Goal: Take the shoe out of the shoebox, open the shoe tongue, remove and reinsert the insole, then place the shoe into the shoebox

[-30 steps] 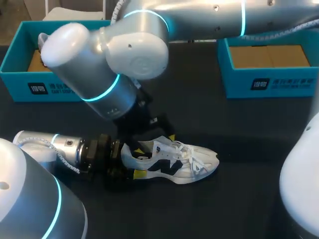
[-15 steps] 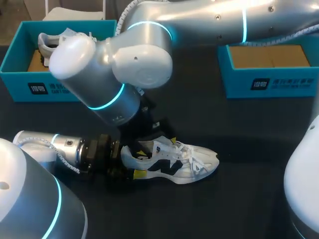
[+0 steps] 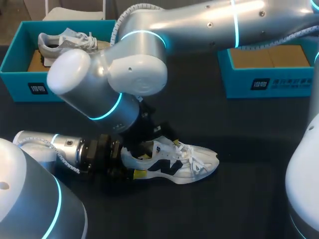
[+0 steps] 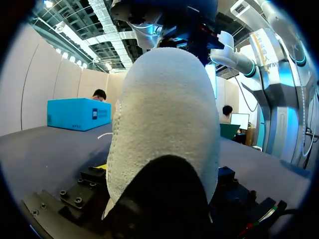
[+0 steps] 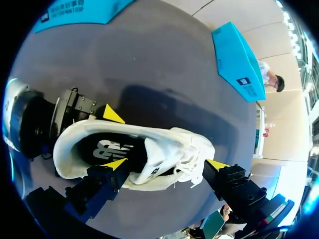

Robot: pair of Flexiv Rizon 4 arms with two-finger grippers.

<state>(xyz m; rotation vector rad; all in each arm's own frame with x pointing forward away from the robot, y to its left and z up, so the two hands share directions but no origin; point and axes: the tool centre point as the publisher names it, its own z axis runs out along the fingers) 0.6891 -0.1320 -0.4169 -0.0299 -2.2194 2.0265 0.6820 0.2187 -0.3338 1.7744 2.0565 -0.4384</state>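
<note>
Though partly hidden, the shoe seems white, black-marked.

- Heel end of shoe is blocked: left gripper clamps it from both sides, and left arm lies low along the table behind it.
- Above the shoe opening, right gripper hangs with fingers spread, one tip at the opening and the other near the laces.
- Right arm's elbow bulks over the middle-left and overlaps the front wall of left box in the head view.
- Left box holds a second shoe.
- Bare table shows off the toe, and also along the near edge.
- Right box has an open top, cardboard floor showing.
</note>
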